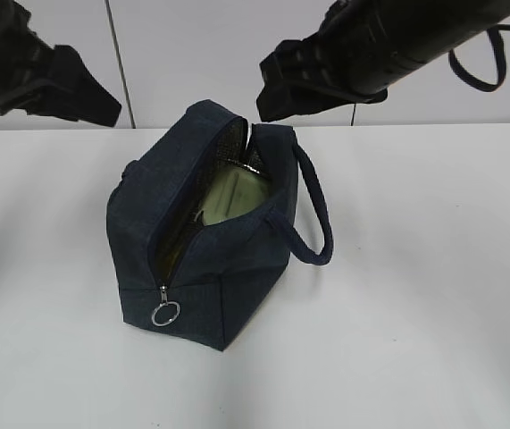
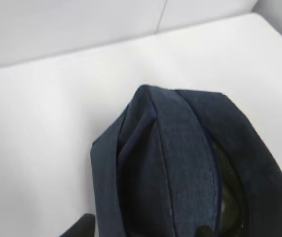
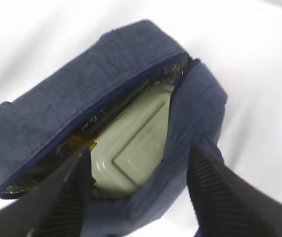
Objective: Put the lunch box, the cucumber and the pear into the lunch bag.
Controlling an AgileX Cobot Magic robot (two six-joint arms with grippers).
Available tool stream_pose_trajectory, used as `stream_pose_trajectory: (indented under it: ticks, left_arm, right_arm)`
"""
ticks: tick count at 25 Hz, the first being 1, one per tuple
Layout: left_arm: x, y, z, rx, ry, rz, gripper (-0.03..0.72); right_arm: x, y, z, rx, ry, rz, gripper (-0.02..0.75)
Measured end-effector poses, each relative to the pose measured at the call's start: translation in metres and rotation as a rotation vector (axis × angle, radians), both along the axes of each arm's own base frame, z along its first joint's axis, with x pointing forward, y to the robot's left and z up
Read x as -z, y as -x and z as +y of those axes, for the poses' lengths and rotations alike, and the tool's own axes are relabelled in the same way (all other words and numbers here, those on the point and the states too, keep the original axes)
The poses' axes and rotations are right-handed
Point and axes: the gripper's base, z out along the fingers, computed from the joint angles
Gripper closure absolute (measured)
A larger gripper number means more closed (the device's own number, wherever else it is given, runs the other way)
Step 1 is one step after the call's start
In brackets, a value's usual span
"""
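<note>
The dark navy lunch bag stands mid-table with its top unzipped. Inside lies the lunch box, pale green lid up. In the right wrist view the same lid shows through the opening, with a small amber patch beside it that I cannot identify. The cucumber and the pear are hidden. My right gripper hovers open over the bag's mouth, holding nothing. My left gripper is open too, its tips either side of the bag's end. Both arms hang above the bag's far end, left gripper and right gripper.
The bag's loop handle arches out to the right. A metal ring pull hangs at the near end of the zipper. The white table runs back to a pale wall. A dark cable loop hangs from the right arm.
</note>
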Motion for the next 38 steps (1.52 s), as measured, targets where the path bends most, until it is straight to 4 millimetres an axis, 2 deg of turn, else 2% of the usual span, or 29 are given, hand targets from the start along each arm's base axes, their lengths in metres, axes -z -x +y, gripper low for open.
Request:
stream_pose_trajectory:
  ticks: [4,6,9,10,11,14,18,22,25,28,34,38]
  left_arm:
    - [-0.008,0.034,0.008,-0.030,0.022,-0.204,0.324]
    - [-0.004,0.051,0.010,-0.051,0.025,-0.289,0.324]
    - [0.006,0.073,0.012,-0.078,0.026,-0.357,0.328]
    - [0.012,0.077,0.012,-0.078,0.020,-0.359,0.329]
    - [0.016,0.081,0.012,-0.076,0.010,-0.372,0.330]
    - [0.033,0.092,0.010,-0.053,-0.018,-0.382,0.330]
    - [0.041,0.105,0.010,-0.052,-0.030,-0.441,0.349]
    - [0.042,0.114,0.013,-0.045,-0.045,-0.490,0.361]
    - [0.035,0.121,0.017,-0.051,-0.044,-0.551,0.363]
    - [0.026,0.127,0.021,-0.070,-0.028,-0.606,0.363]
    - [0.022,0.128,0.023,-0.092,-0.017,-0.636,0.363]
    - [0.021,0.128,0.023,-0.127,0.032,-0.612,0.363]
  right_arm:
    - [0.000,0.025,-0.013,0.011,-0.013,-0.089,0.262]
    - [0.007,0.039,-0.018,0.017,-0.025,-0.131,0.262]
    - [0.030,0.070,-0.023,0.005,-0.028,-0.204,0.262]
    - [0.030,0.074,-0.022,-0.001,-0.032,-0.224,0.262]
    - [0.042,0.088,-0.021,-0.016,-0.035,-0.255,0.262]
    - [0.059,0.116,-0.019,-0.052,-0.061,-0.342,0.262]
    - [0.078,0.139,-0.014,-0.113,-0.067,-0.379,0.262]
    - [0.085,0.143,-0.011,-0.132,-0.053,-0.360,0.262]
    - [0.079,0.143,-0.009,-0.131,-0.079,-0.426,0.276]
    - [0.068,0.140,-0.009,-0.109,-0.129,-0.537,0.314]
    - [0.059,0.134,-0.008,-0.053,-0.194,-0.652,0.400]
    - [0.062,0.136,-0.003,-0.141,-0.141,-0.677,0.428]
